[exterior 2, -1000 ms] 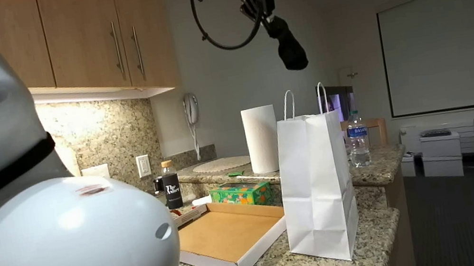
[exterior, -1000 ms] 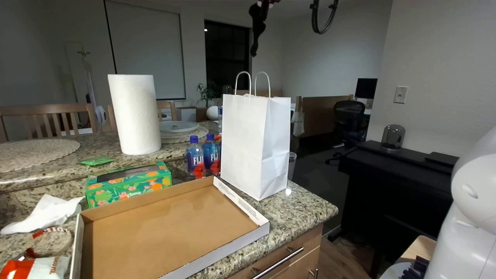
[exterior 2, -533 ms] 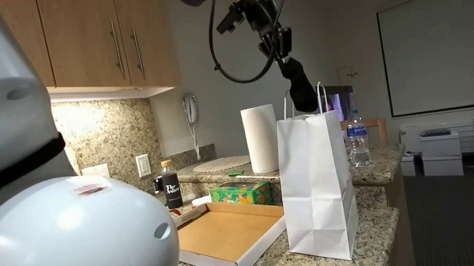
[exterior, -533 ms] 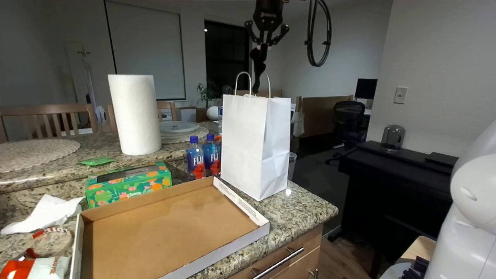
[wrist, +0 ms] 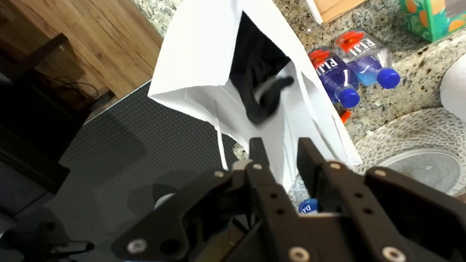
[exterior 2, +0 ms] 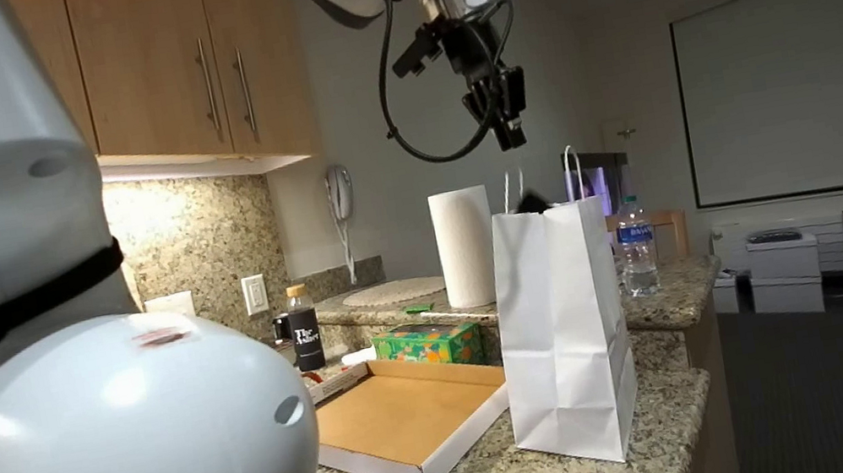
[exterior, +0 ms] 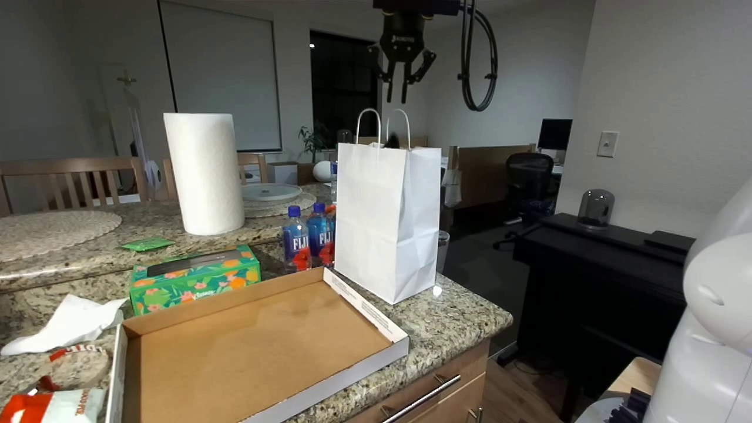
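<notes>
Bottles with blue caps [exterior: 295, 239] stand close beside the white paper bag [exterior: 371, 217], and a flat open box [exterior: 258, 352] lies just beside the bag too. A flowery tissue box [exterior: 197, 281] and a fat paper roll [exterior: 205, 175] sit farther from the bag. The bag stands upright on the stone surface [exterior: 461, 314]. Its thin handles [exterior: 369, 110] poke up under the claw [exterior: 396, 100]. The claw is above the bag, not touching it, with a narrow gap between its tips and nothing in it. The wrist view looks into the bag and shows a blurry, curled black thing [wrist: 263, 113] in its mouth. In both exterior views, the bag's sides hide all but a small black tip. In an exterior view, a dark bottle [exterior 2: 305, 330] shows, well apart from the bag.
</notes>
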Controlling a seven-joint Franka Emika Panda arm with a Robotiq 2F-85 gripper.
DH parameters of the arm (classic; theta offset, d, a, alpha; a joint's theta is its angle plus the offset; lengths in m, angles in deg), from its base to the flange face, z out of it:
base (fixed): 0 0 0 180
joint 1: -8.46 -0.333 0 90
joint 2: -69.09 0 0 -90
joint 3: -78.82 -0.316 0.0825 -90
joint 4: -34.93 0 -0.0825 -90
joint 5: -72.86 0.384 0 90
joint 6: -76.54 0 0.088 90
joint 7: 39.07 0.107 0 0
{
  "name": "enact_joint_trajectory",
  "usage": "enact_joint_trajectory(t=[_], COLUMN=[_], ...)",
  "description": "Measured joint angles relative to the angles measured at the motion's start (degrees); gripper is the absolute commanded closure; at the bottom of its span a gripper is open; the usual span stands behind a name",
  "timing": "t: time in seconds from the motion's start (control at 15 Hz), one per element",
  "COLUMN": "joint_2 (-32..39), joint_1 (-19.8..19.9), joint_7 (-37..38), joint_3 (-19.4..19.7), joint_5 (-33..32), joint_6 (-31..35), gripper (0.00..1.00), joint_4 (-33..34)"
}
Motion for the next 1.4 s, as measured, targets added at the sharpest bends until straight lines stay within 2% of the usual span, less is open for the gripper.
enact_joint_trajectory(t=[0.2,0.4,0.6,0.8,1.07,1.4], joint_2=[-1.12,-2.81,-4.04,-4.12,-3.29,0.05], joint_1=[-0.29,-2.12,-5.08,-8.27,-11.90,-14.95], joint_7=[-1.32,-5.14,-8.46,-10.70,-15.25,-21.40], joint_3=[-0.27,-1.50,-4.67,-8.60,-12.46,-14.88], joint_5=[0.03,0.78,1.68,2.47,2.53,2.53], joint_6=[-1.43,-5.80,-10.43,-12.17,-12.43,-10.20], gripper=[0.22,0.02,0.00,0.00,0.00,0.00], joint_4=[1.63,4.27,5.52,5.39,3.44,-3.00])
